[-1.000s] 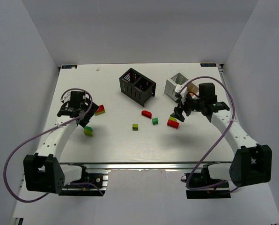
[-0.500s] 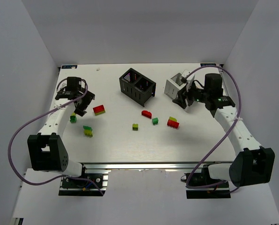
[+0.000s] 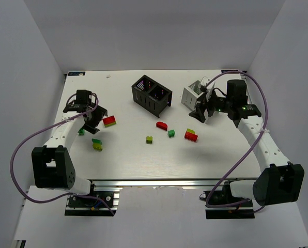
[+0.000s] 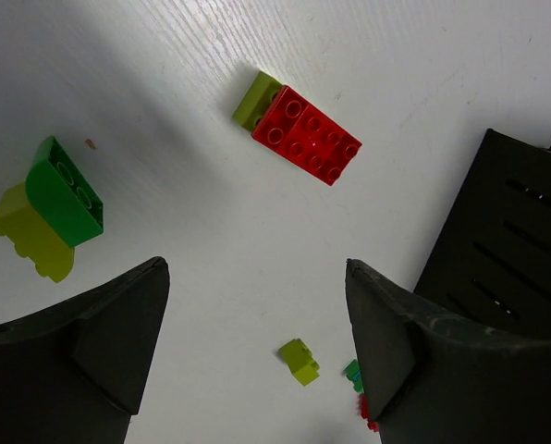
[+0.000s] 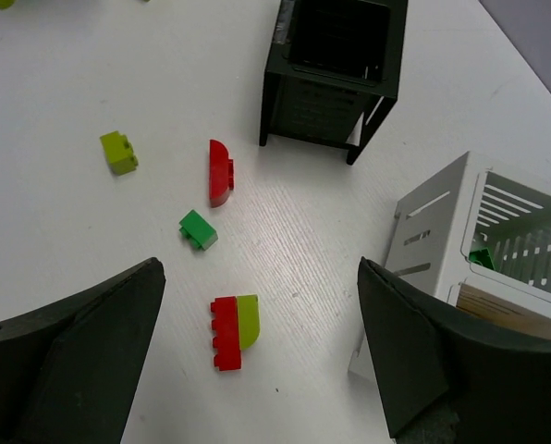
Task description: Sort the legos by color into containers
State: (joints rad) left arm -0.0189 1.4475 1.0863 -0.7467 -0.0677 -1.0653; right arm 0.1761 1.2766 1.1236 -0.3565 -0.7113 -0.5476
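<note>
My left gripper (image 3: 92, 120) is open and empty, just left of a red-and-lime brick (image 3: 110, 121), which lies ahead of the fingers in the left wrist view (image 4: 303, 134). A green-and-yellow stack (image 3: 97, 144) (image 4: 46, 205) and a small green brick (image 3: 81, 132) lie nearby. My right gripper (image 3: 201, 113) is open and empty at the near side of the white bin (image 3: 195, 95) (image 5: 479, 240), above a red-and-lime stack (image 3: 190, 135) (image 5: 233, 331). A green brick (image 5: 480, 259) lies inside the white bin. The black bin (image 3: 152, 95) (image 5: 336, 69) stands at the middle back.
A red curved brick (image 3: 162, 124) (image 5: 220, 172), a green brick (image 3: 171, 133) (image 5: 198, 229) and a small lime brick (image 3: 149, 139) (image 5: 118, 152) lie loose mid-table. The black bin's wall (image 4: 516, 240) shows right of my left gripper.
My right gripper rose at the near side of the white bin. My left gripper swung back, uncovering the small green brick, then came slightly nearer the red-and-lime brick.
</note>
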